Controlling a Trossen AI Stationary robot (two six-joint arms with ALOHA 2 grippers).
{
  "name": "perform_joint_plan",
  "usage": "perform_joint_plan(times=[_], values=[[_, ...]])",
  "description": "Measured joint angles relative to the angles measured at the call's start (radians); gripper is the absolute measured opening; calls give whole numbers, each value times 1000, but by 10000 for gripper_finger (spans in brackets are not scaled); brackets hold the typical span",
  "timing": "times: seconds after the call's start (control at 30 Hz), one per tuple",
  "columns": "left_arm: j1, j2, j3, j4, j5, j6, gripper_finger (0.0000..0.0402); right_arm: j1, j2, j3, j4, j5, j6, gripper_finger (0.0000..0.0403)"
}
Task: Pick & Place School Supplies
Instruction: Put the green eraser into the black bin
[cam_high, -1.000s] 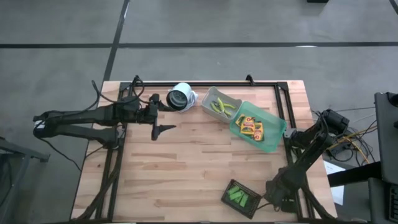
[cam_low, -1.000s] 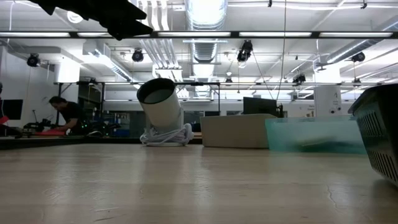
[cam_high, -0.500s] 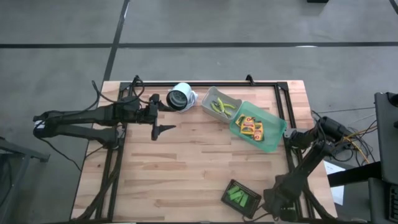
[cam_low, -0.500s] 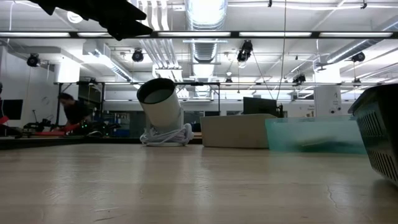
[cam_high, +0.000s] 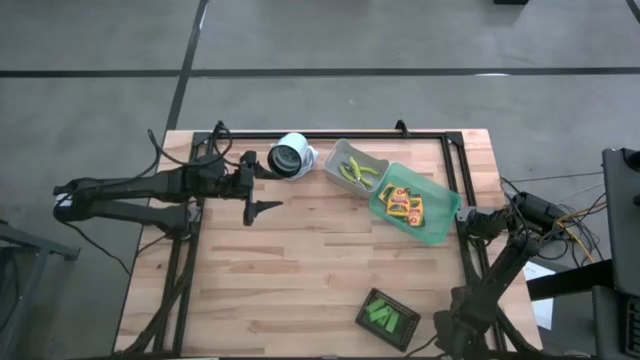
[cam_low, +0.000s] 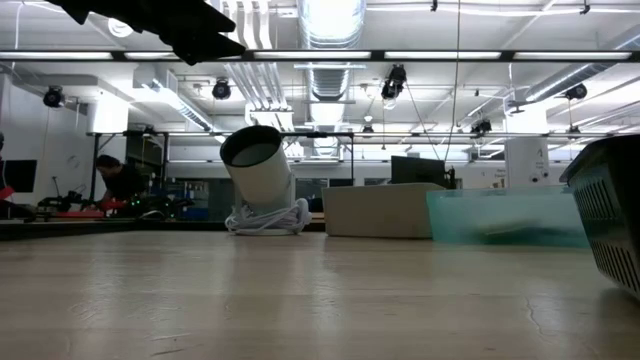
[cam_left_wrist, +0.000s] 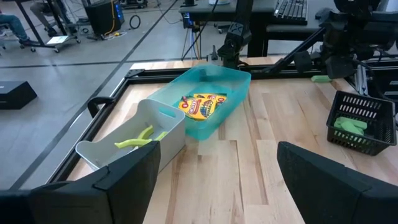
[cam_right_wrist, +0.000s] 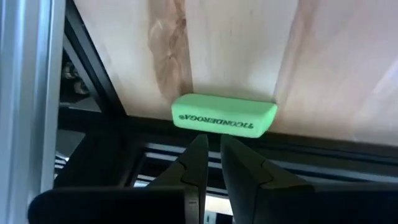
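– Eraser (cam_right_wrist: 224, 114) first: where is it lying?
– It is lying flat at the right edge of the table (cam_high: 300, 270), right where the wood is ending and the dark frame is showing below. It is bright green, with dark print along its side.
– And what is the right gripper (cam_right_wrist: 212, 140) doing?
– It is hanging low at that same near right corner, pointing at the eraser. Its fingers are standing almost together, with only a thin slit between them, and they are gripping nothing. The tips are stopping just short of the eraser, and I cannot tell whether they are touching it.
– What is sitting a little farther in?
– The dark mesh basket (cam_left_wrist: 373, 140) is standing near that corner, and green blocks (cam_left_wrist: 349, 124) are lying inside it.
– Going on toward the middle?
– The green bin (cam_left_wrist: 205, 124) is sitting on the right half, with yellow packs (cam_left_wrist: 200, 104) lying flat in it. The grey bin (cam_left_wrist: 106, 152) is standing just beside it on the far side, holding the pliers (cam_left_wrist: 140, 138).
– Where is the left gripper (cam_left_wrist: 217, 155) hovering?
– It is hovering above bare wood in the far left part, well apart from both bins. Its fingers are spreading wide and carrying nothing.
– And at the far edge?
– A white camera (cam_high: 290, 157) is standing tilted there, between the left gripper and the grey bin. Beyond the table, a person (cam_low: 115, 180) is bending over a bench in the room.
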Motion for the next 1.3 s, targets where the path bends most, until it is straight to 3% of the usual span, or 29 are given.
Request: perform_joint_plan(times=[0.47,0.63,0.83,1.3], values=[[0,0,0,0,0,0,328,-1,63,1,64,-21,-51,43],[0,0,0,0,0,0,328,-11,53,14,58,52,-57,43],[0,0,0,0,0,0,328,-51,35,17,71,239,-47,43],[0,0,0,0,0,0,328,-67,-43,36,-39,261,32,43]])
